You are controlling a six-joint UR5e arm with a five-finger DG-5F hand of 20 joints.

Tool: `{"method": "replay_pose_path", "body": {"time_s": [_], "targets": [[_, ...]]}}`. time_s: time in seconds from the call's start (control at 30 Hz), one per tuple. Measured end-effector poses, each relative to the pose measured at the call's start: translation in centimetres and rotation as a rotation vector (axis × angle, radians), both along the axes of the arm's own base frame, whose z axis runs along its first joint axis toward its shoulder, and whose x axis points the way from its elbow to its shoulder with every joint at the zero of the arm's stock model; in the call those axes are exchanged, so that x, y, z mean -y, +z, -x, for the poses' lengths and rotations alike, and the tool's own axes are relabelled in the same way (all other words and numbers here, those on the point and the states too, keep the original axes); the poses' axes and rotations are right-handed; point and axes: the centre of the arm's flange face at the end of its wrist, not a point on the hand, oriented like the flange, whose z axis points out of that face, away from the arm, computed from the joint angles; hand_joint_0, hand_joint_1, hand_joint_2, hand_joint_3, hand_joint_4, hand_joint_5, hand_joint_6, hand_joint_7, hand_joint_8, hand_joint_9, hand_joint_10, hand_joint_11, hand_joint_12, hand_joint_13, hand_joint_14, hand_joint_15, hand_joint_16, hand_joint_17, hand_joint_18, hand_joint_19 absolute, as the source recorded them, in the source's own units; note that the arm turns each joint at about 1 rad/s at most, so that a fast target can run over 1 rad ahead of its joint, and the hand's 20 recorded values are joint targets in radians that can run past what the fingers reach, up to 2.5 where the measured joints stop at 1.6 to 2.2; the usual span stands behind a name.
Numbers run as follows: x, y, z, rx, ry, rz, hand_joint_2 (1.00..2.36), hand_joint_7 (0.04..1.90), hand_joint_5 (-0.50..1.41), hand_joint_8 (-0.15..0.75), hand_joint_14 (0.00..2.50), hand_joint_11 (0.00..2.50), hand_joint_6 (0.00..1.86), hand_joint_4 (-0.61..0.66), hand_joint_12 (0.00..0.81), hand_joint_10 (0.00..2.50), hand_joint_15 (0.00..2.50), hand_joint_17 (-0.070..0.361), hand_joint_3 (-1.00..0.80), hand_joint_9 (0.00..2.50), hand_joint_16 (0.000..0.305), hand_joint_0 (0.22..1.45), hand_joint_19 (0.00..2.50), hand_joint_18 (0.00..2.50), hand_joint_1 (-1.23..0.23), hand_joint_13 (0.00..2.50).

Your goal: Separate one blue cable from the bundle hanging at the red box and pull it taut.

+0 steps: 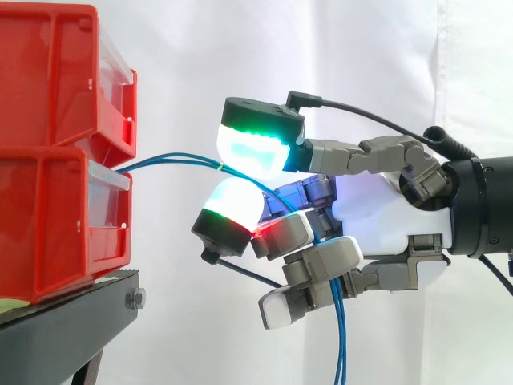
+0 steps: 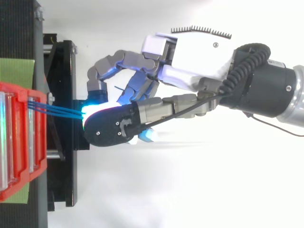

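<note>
Several thin blue cables [image 1: 176,160] leave the gap between the two stacked red bins [image 1: 48,224] and run rightwards, nearly level, to my hand [image 1: 377,208]. The hand is shut on them: a green-white glowing fingertip [image 1: 252,148] sits above the strands and a white-red one [image 1: 232,204] below, pinching them about a hand's width from the bins. Past the pinch the cables pass behind the fingers and hang down [image 1: 341,345]. From above, three blue strands [image 2: 57,110] fan from the bin front [image 2: 40,142] into the fingertips of the hand [image 2: 190,61].
The red bins stand on a black stand [image 1: 64,321] at the left, whose frame [image 2: 66,180] juts out under the cables. A green sheet [image 2: 16,71] lies under the bins. A white curtain is the backdrop, and the arm enters from the right.
</note>
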Motion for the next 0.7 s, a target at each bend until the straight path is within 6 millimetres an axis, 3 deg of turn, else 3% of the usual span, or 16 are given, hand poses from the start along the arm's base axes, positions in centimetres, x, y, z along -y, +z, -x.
{"method": "replay_pose_path", "body": {"time_s": [0.23,0.5,0.63,0.7], "targets": [[-0.01,0.01,0.00,0.001,-0.002,0.000,1.00,1.16,-0.23,0.297,0.02,1.30,0.89,0.15,0.290,0.02,1.40,0.100,-0.50,1.06,0.044,0.68,0.66,0.78,-0.76,1.31],[0.01,-0.02,0.02,0.000,-0.009,0.000,1.00,1.16,-0.22,0.300,0.02,1.31,0.88,0.15,0.290,0.02,1.39,0.097,-0.50,1.12,0.043,0.66,0.66,0.79,-0.73,1.32],[-0.08,-0.03,0.03,0.000,-0.012,0.001,1.00,1.23,-0.22,0.301,0.02,1.30,0.89,0.08,0.290,0.02,1.39,0.096,-0.50,1.13,0.043,0.68,0.66,0.80,-0.70,1.32],[-0.17,-0.03,0.03,-0.001,-0.012,0.001,1.01,1.30,-0.22,0.299,0.02,1.31,0.90,0.04,0.293,0.02,1.39,0.096,-0.41,1.12,0.043,0.70,0.65,0.80,-0.72,1.32]]}}
